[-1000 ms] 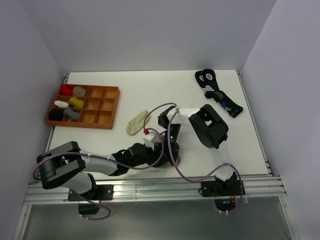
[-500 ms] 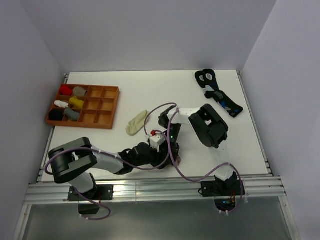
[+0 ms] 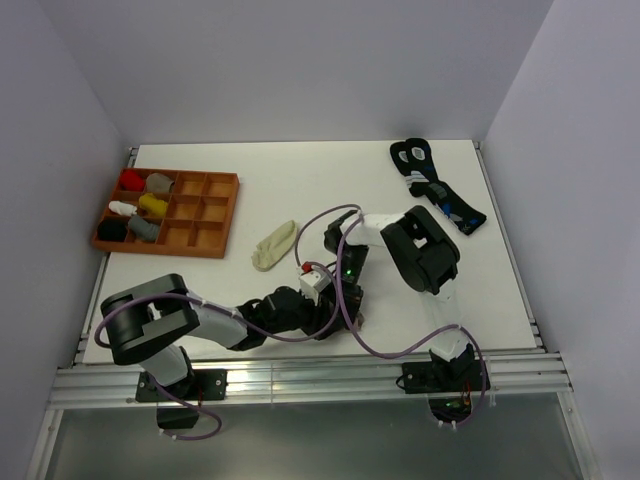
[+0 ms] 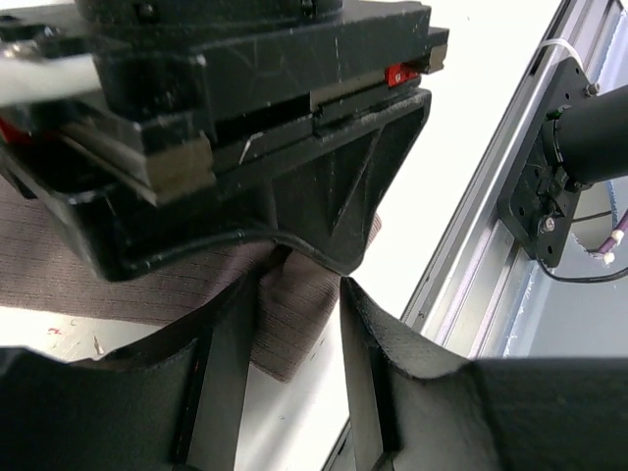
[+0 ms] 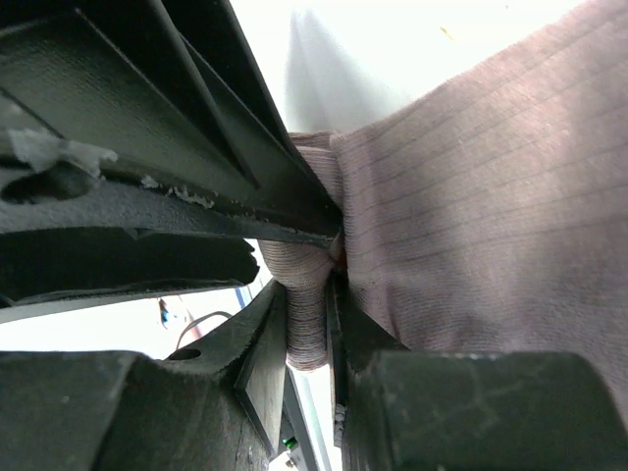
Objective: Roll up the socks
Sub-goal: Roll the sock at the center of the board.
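Note:
The taupe sock (image 5: 471, 196) lies near the table's front edge, mostly hidden under both grippers in the top view, where only a bit of it shows. My right gripper (image 5: 306, 294) is shut on a rolled fold of it. My left gripper (image 4: 299, 280) meets it tip to tip, and the taupe sock (image 4: 294, 324) fills the gap between its fingertips. Both grippers, left (image 3: 328, 300) and right (image 3: 345, 285), are bunched together low over the table. The cream sock (image 3: 272, 244) lies flat and apart, up and left of them.
A brown compartment tray (image 3: 232, 215) with small sock bundles sits at the left. Black socks with blue-and-white marks (image 3: 435, 185) lie at the back right. The table's metal front rail (image 4: 471, 294) runs close beside the grippers.
My left arm has drawn in, and its wrist has slid right, closer to the right gripper. The right gripper has kept its hold and barely moved.

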Tool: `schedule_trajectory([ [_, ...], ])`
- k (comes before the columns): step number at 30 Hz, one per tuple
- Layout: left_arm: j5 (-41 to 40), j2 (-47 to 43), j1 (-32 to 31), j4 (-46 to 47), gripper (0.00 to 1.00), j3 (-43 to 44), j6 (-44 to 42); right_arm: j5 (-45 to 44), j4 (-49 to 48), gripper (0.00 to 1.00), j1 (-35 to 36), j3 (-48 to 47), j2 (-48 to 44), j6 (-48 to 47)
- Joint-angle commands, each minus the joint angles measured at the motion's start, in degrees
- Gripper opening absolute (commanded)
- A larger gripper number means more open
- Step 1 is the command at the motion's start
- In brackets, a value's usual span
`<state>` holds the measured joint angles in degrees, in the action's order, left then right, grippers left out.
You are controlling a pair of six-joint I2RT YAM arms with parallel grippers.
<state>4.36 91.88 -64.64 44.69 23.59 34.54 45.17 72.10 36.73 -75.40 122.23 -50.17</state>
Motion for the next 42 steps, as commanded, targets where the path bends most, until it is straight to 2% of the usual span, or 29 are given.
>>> schedule_trajectory([
  [1, 2.32, 1.2, -0.13, 2.6, 0.45, -0.57, 0.0, -3.42, -3.28, 0.08, -1.22, 0.95, -0.15, -1.33],
  [4, 3.46, 2.34, 0.13, 2.86, 0.43, -0.04, 0.35, -3.51, -3.71, 0.08, -1.4, 1.56, -0.33, -1.24],
  [8, 4.51, 4.36, 0.13, 3.04, 0.34, 0.84, 1.83, -3.16, -4.59, 0.08, -1.57, 2.18, -0.68, -0.72],
  [11, 5.83, 5.86, 0.13, 4.18, 0.2, 1.1, 3.41, -2.98, -5.73, 0.09, -1.66, 2.88, -1.21, 0.25],
  [14, 6.98, 6.91, 0.13, 4.18, 0.07, 1.45, 5.26, -2.63, -7.58, 0.15, -1.66, 4.02, -2.44, 1.83],
  [15, 7.15, 7.0, 0.13, 4.01, 0.0, 1.45, 5.7, -2.63, -9.41, 0.19, -1.66, 5.33, -3.92, 2.96],
  [24, 9.08, 9.02, 2.24, 4.53, 0.0, -2.32, 11.42, -3.42, -18.3, 0.44, -4.12, 11.58, -15.69, 8.42],
  [32, 13.03, 10.96, 5.31, 2.6, 0.0, -3.03, 15.37, -5.0, -21.38, 0.47, -9.04, 13.69, -25.46, 9.66],
  [36, 17.42, 10.69, 7.42, 0.41, 0.0, -2.85, 18.18, -7.1, -26.47, 0.47, -11.06, 19.03, -33.96, 7.64],
  [42, 25.16, 9.64, 12.69, -10.48, 0.0, -0.31, 20.3, -11.68, -33.67, 0.49, -10.8, 28.26, -47.15, 2.11],
])
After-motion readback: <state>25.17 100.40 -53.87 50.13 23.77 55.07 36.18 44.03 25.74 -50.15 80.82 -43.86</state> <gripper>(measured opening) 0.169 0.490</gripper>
